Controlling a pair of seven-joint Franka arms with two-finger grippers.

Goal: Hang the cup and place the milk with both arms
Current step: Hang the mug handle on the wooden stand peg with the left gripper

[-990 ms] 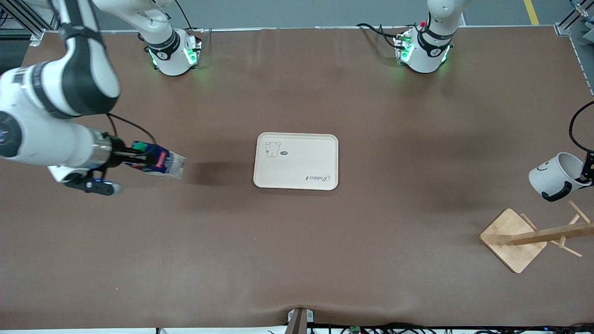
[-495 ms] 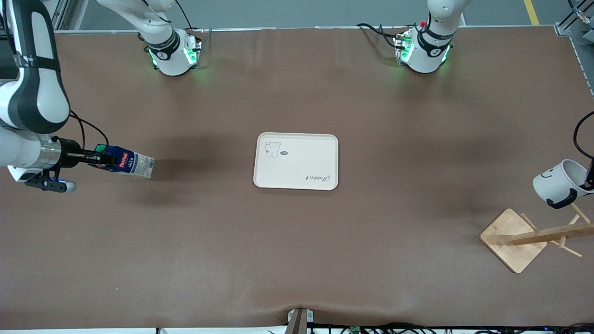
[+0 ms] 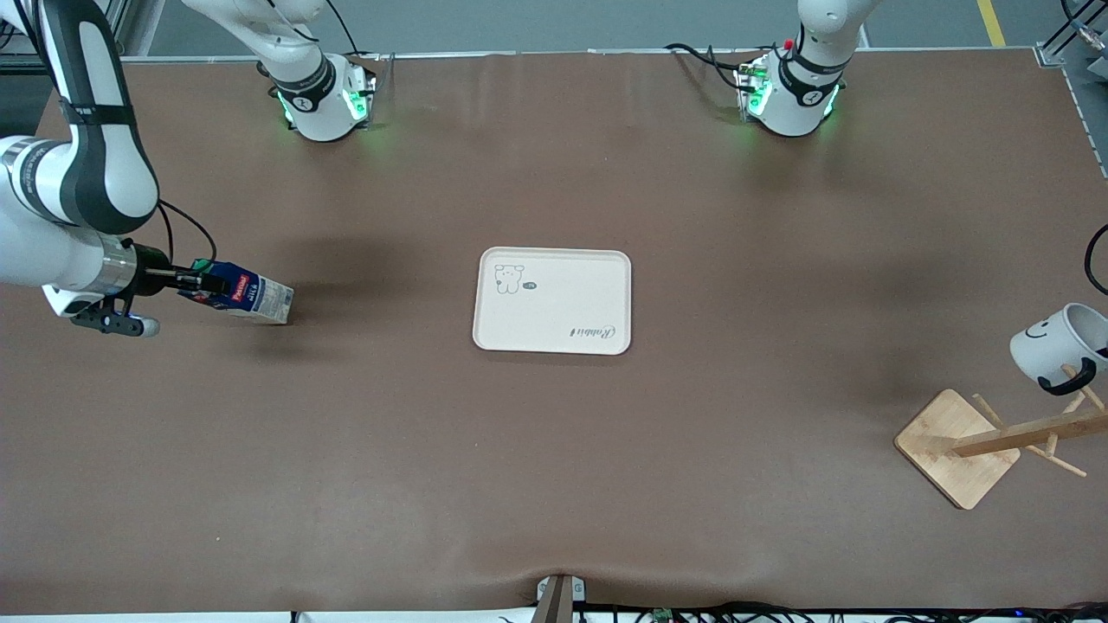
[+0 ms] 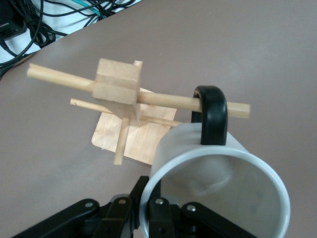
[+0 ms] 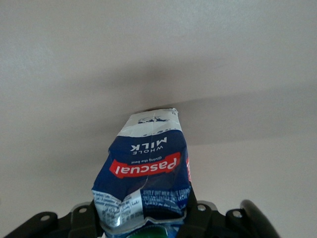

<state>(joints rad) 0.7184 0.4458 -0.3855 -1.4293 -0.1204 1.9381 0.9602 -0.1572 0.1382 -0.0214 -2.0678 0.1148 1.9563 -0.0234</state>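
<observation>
In the front view, the right gripper [image 3: 192, 281] has come back toward the right arm's edge of the tabletop [image 3: 554, 484] and lower than one second ago. It is clamped on the top of the milk [image 3: 245, 297], which hangs tilted, its pale bottom now very close to the brown surface or touching it; I cannot tell which. I judge that the carton is being set down where it is, on the bare tabletop; the white tray [image 3: 552, 300] in the middle of the tabletop is empty and well apart from it. Between carton and tray the surface is bare, so there is free room to set it down.

At the left arm's edge, the cup [image 3: 1060, 345] has gone down toward the wooden rack [image 3: 961, 446] that stands near the corner nearer to the camera. The left gripper itself is cut by the picture's border here.

In the left wrist view, the left gripper [image 4: 148, 213] is closed on the rim of the cup [image 4: 218, 188]. The black handle [image 4: 210, 114] is already around one peg [image 4: 163, 98] of the rack [image 4: 117, 87]. So the hanging looks almost done; only the release remains. The other pegs are close, so the fingers must go away carefully.

In the right wrist view, the right gripper [image 5: 143, 218] squeezes the crumpled top of the milk [image 5: 146, 166] above plain surface, with nothing else near.
</observation>
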